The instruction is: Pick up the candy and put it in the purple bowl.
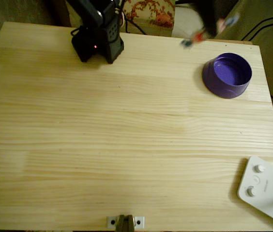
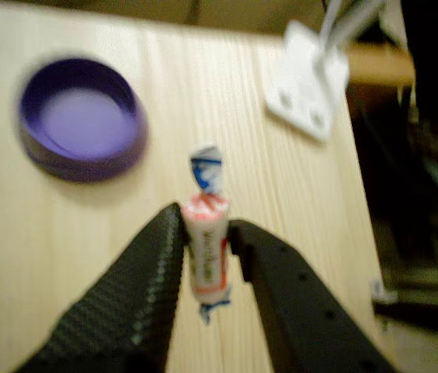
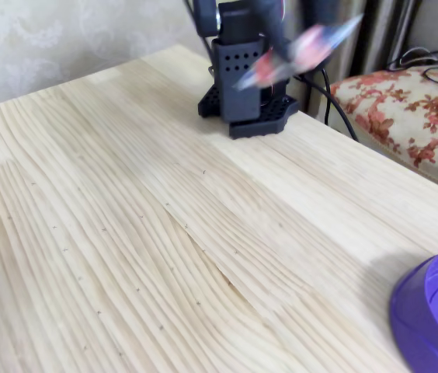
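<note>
Pale pine table [image 1: 127,145], candy held in the gripper, off the surface, near the purple bowl.

Wrist view: gripper [image 2: 206,233] has both black fingers [image 2: 153,280] clamped on the candy [image 2: 206,249]; white and orange-red middle between the fingers, one bluish twisted end sticking out past the tips, the other below. Purple bowl [image 2: 83,120] sits up-left of the candy on the wood, nothing in it. Overhead view: candy [image 1: 202,34] is a blur at the table's top edge, just up-left of the bowl [image 1: 227,75], not over it. Fixed view: candy [image 3: 293,50] blurred in the air in front of the black arm base [image 3: 246,85]; bowl [image 3: 436,318] cut off at bottom-right corner. White device with round buttons [image 1: 267,186] at the overhead view's bottom-right corner, well apart from the bowl. Floral cushion [image 3: 413,116] beyond the table.
</note>
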